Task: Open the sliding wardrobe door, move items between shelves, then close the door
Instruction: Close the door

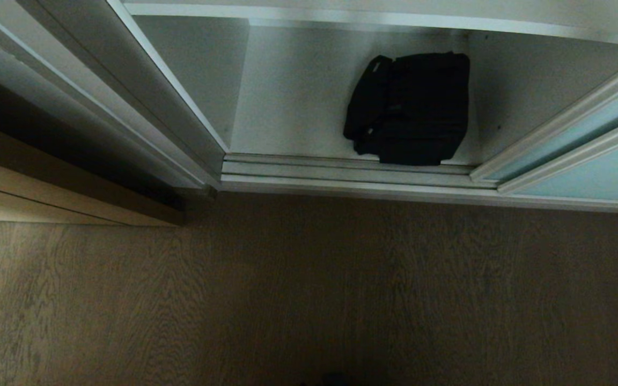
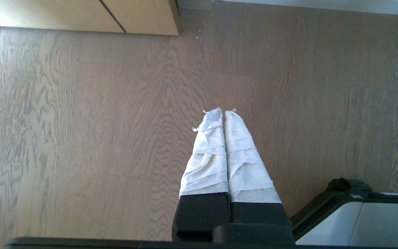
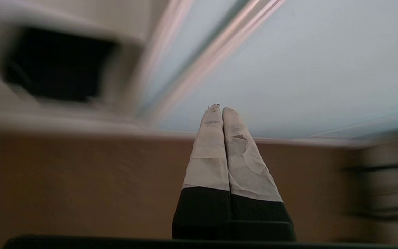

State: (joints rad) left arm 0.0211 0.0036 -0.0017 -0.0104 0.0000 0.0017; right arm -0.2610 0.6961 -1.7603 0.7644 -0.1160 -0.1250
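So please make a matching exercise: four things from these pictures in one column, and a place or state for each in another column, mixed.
1. black bag
2. sliding wardrobe door
3. left pincer
4. right pincer

A. shut, over the wood floor
B. lying on the lowest shelf
C. shut, near the turquoise glass
D. slid to the right

Pairs: 1-B, 2-D, 3-A, 4-C

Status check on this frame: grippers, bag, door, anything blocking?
Both grippers shut, empty: left gripper over floor, right gripper facing sliding door. Door open. Black bag on bottom shelf. Nothing in the way.
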